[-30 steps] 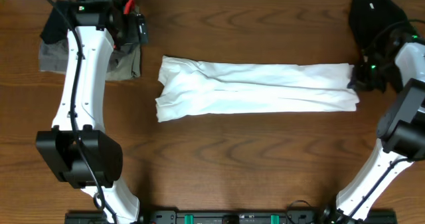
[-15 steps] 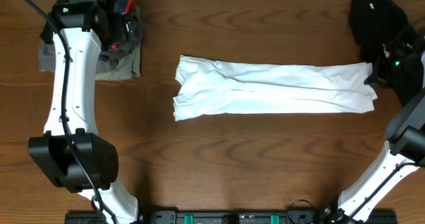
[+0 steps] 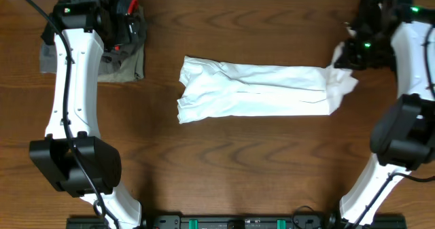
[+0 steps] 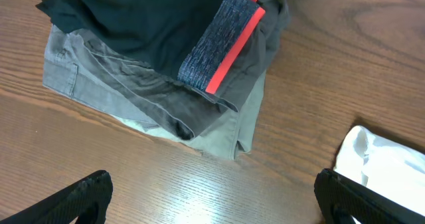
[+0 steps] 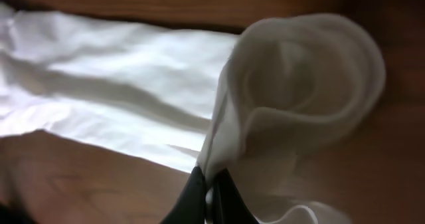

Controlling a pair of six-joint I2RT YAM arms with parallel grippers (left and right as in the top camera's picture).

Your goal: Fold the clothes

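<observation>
The white T-shirt (image 3: 255, 90) lies as a long folded strip across the middle of the table. My right gripper (image 3: 343, 56) is shut on its right end and holds that end lifted, curled back over the strip. In the right wrist view the fingers (image 5: 211, 196) pinch the white cloth (image 5: 292, 104), which hangs in a loop above the strip. My left gripper (image 3: 126, 28) hovers over the folded pile at the far left, open and empty; its wide-apart fingertips (image 4: 83, 196) frame bare wood, and the shirt's left end (image 4: 382, 167) shows at the right.
A folded pile of olive-grey and black, red-striped garments (image 3: 122, 56) lies at the far left, also seen in the left wrist view (image 4: 166, 64). A black garment (image 3: 380, 15) lies at the far right corner, behind my right arm.
My right gripper first dragged the shirt to the right, then lifted its right end and carried it back left, so the strip is shorter. My left arm shifted slightly left, then stayed still.
</observation>
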